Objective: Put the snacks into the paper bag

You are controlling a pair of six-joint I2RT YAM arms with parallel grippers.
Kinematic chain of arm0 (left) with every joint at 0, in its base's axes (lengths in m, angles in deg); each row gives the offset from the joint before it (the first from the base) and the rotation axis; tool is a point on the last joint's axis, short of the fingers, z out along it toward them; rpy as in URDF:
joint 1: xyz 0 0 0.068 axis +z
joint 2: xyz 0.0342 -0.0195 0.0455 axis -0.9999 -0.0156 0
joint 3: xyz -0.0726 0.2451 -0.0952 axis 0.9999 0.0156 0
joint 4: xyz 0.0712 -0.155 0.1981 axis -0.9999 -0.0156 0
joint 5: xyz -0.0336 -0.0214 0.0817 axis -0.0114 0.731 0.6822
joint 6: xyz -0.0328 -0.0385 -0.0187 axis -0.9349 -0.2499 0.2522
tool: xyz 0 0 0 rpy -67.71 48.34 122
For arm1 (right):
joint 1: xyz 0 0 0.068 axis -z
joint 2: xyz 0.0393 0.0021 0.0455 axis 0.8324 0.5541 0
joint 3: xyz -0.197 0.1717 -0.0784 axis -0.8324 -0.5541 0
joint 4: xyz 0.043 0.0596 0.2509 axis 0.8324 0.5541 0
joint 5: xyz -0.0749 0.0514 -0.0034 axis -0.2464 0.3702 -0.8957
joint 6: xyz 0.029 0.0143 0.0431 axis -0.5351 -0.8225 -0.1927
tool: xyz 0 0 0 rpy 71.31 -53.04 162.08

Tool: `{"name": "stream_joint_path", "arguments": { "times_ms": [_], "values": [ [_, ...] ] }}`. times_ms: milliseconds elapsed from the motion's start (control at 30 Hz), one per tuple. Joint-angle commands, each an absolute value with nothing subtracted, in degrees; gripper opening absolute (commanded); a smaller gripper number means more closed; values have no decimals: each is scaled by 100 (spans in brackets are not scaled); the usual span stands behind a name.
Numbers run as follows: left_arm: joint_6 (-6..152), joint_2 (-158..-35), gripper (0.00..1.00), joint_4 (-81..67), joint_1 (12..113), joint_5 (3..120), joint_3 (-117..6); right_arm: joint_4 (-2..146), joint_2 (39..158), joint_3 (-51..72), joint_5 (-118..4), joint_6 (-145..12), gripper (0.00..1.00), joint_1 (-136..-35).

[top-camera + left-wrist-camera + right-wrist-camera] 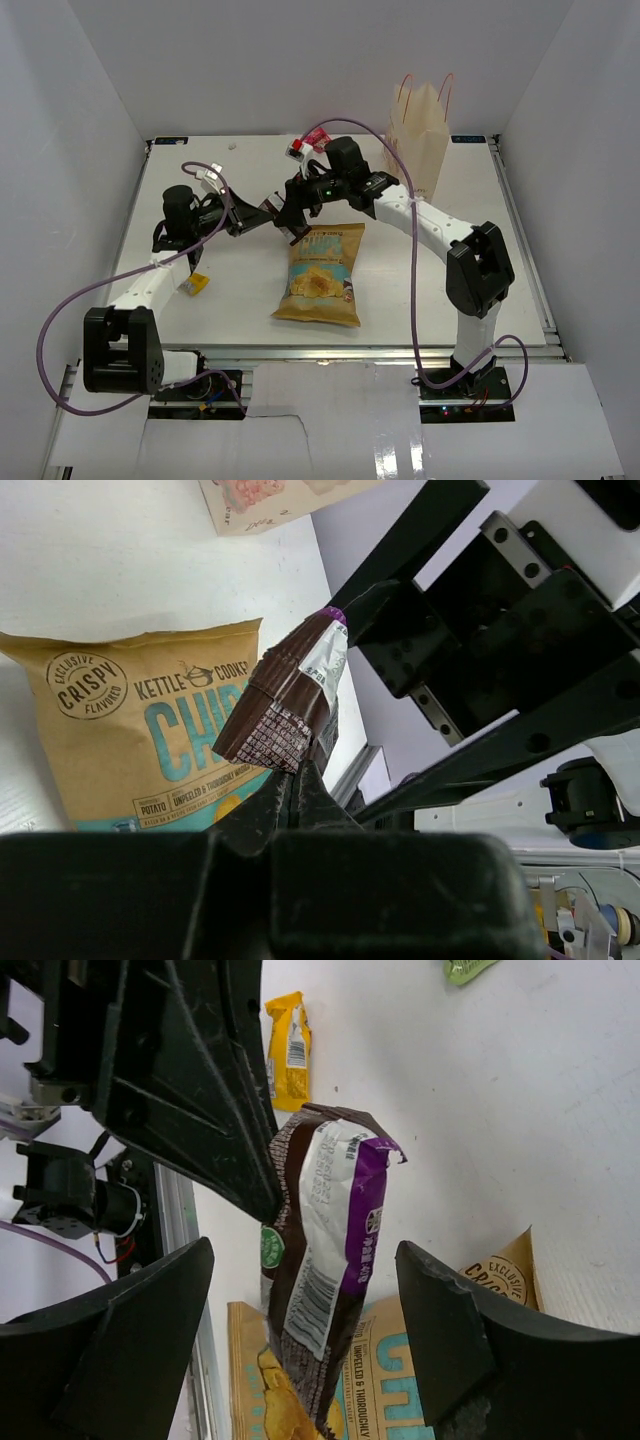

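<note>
My left gripper (295, 780) is shut on the lower end of a dark brown packet (285, 705) and holds it up above the table. My right gripper (302, 1250) is open, with one finger on each side of that same packet (325, 1260), not touching it. The two grippers meet at mid-table in the top view, left (288, 222) and right (300, 198). The yellow-and-blue chips bag (322, 275) lies flat just below them. The paper bag (420, 135) stands at the back right. A yellow packet (197, 283) lies at the left, a pink-red packet (303, 147) at the back.
A green packet (468, 968) lies on the table at the top edge of the right wrist view. White walls close in the table on three sides. Purple cables loop over both arms.
</note>
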State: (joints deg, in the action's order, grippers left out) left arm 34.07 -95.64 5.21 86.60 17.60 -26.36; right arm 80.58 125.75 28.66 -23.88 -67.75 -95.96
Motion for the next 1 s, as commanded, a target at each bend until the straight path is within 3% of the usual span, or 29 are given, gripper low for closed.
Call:
{"name": "stream_joint_path", "arguments": {
  "times_ms": [0, 67, 167, 200, 333, 367, 433, 467, 533, 600, 733, 967],
  "values": [
    [3392, -9216, 0, 666, 8621, 1604, -2541, 8018, 12539, 2746, -2696, -6504, 79, -9660],
    [3375, -9180, 0, 666, 8620, 1612, -2524, 8009, 12513, 2641, -2705, -6503, 76, -9669],
    [3374, -9145, 0, 675, 8612, 1612, -2524, 8018, 12416, 2526, -2618, -6468, 45, -9678],
    [3374, -9136, 0, 684, 8612, 1638, -2524, 8018, 12329, 2482, -2583, -6460, 30, -9669],
    [3296, -9136, 4, 675, 8612, 1796, -2541, 8079, 12047, 2324, -2530, -6267, 10, -9660],
    [3252, -9145, 20, 666, 8612, 1849, -2559, 8097, 11986, 2297, -2521, -6223, 8, -9643],
    [3242, -9154, 37, 640, 8620, 1963, -2681, 8167, 11784, 2253, -2477, -6117, 8, -9582],
    [3260, -9128, 65, 631, 8620, 2025, -2717, 8185, 11635, 2253, -2477, -5995, 8, -9546],
    [3356, -9049, 77, 605, 8647, 2271, -2813, 8247, 11476, 2297, -2442, -5758, 8, -9353],
    [3672, -8838, 98, 482, 8673, 2516, -2989, 8387, 11265, 2428, -2530, -5485, 8, -9039],
    [4603, -8618, 98, -928, 8682, 3430, -3516, 8422, 10966, 3023, -2950, -5194, 8, -8161],
    [5282, -8127, 98, -2172, 8691, 4924, -3342, 7774, 11211, 4248, -5294, -5483, 8, -6734]
  ]
}}
